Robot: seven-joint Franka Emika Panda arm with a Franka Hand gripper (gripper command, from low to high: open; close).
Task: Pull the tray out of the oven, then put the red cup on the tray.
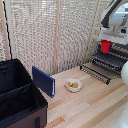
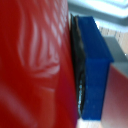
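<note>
the red cup [image 1: 106, 46] hangs upright just above the tray [image 1: 109, 60], at about two o'clock in the exterior view. it is plain, smooth and slightly tapered. the tool [image 1: 106, 42] comes down on it from above with the white arm [image 1: 114, 17] behind; the tool is closed on the cup, and in the wrist view one blue finger pad [image 2: 95, 65] lies flat against the glossy red wall [image 2: 35, 65], which fills most of that blurred picture. whether the cup's base touches the tray cannot be made out.

the tray is a dark rack of thin parallel bars, pulled out over the oven's [image 1: 117, 52] dropped door, whose long bar handle [image 1: 95, 74] runs along the near edge. the oven body is cut off by the frame edge and partly hidden by the arm.

near the centre of the pale wooden counter [image 1: 90, 105] sits a white bowl [image 1: 73, 85] with yellow contents. at nine o'clock of it stands a blue panel [image 1: 43, 81], and beyond that an open black case [image 1: 17, 95], cut off at the frame's edge. a woven screen [image 1: 50, 30] closes the back.
</note>
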